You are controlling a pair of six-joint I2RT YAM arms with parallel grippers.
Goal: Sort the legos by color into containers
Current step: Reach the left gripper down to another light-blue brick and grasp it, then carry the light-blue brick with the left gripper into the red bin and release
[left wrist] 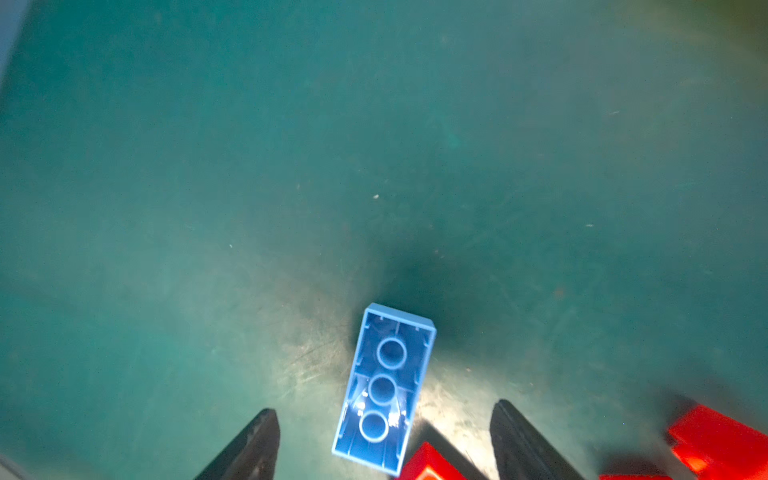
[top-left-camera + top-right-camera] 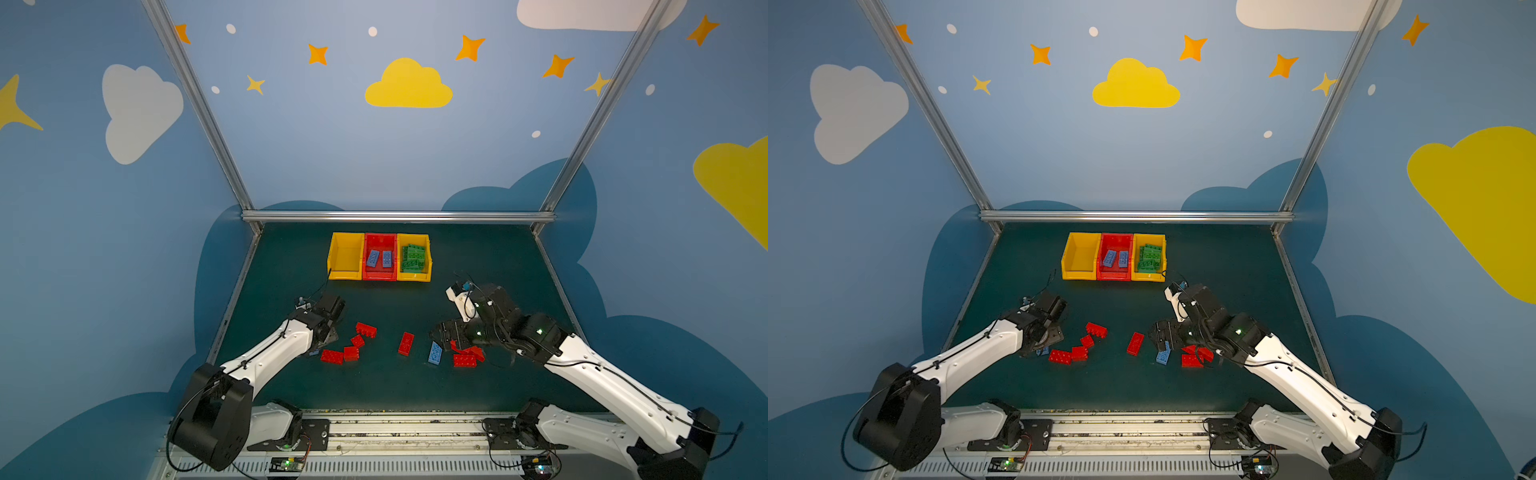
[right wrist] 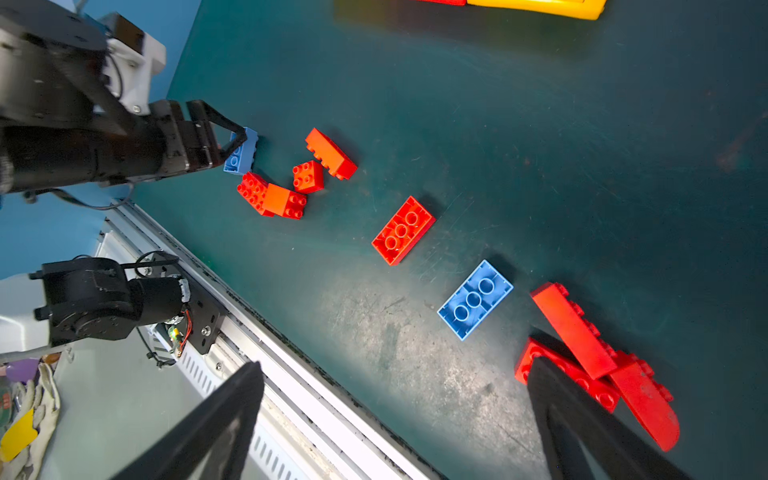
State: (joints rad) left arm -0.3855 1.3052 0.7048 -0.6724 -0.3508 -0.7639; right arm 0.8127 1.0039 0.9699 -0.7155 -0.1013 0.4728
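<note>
Between the spread fingers [image 1: 519, 440] of the left gripper [image 1: 384, 407] lies a light blue lego [image 1: 390, 353], hollow side up on the green mat [image 1: 208, 166]. A gap shows on each side of it, so neither finger pinches it. Just beyond one of these fingers sits a cluster of four red legos [image 3: 286, 195], close together.

Over by the right gripper [image 3: 395, 363], the fingers stand as wide apart as can be and hold nothing. Ahead of the gap between them a second light blue lego [image 3: 475, 300] lies hollow side up, and farther on a single red lego [image 3: 402, 230] lies the same way. One right finger [image 3: 582, 415] overlaps a small heap of red legos [image 3: 573, 328]; whether it touches them I cannot tell.

Well away from both pairs of fingers the containers stand joined in a row. One yellow bin [image 2: 347, 253] holds nothing, the red bin [image 2: 380, 240] holds two light blue legos [image 2: 372, 258], and the other yellow bin [image 2: 414, 277] holds green legos [image 2: 412, 258].
</note>
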